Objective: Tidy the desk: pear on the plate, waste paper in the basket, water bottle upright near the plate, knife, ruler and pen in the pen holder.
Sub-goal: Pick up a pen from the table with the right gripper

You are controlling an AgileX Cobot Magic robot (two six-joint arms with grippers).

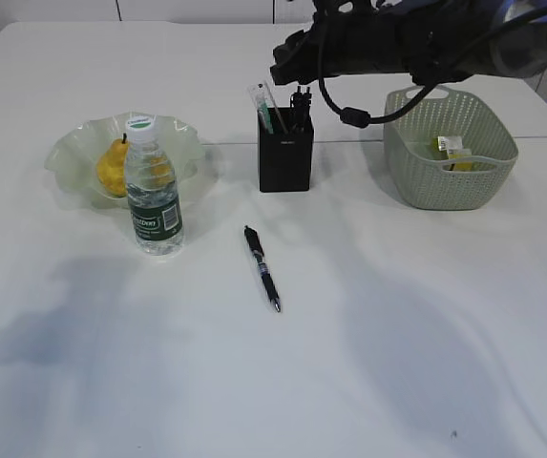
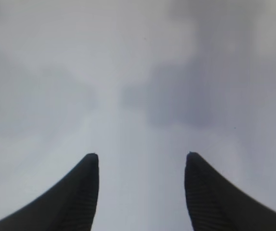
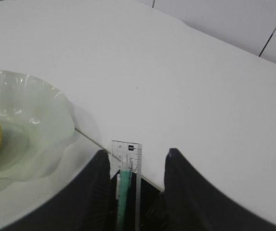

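Black, the right end effector hangs above the pen holder, jaws spread, holding nothing; ruler and knife stand inside it. The left end effector gapes empty over bare counter. The pen lies on open counter, between the upright bottle and the basket holding paper. The pear sits on the plate.

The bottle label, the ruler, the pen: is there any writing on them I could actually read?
Nothing reads clearly.
Water bottle label: white print on dark green, too blurred to read.
Ruler in the pen holder: scale marks and a small dark logo, too small to read.
Pen on the table: no legible marking.
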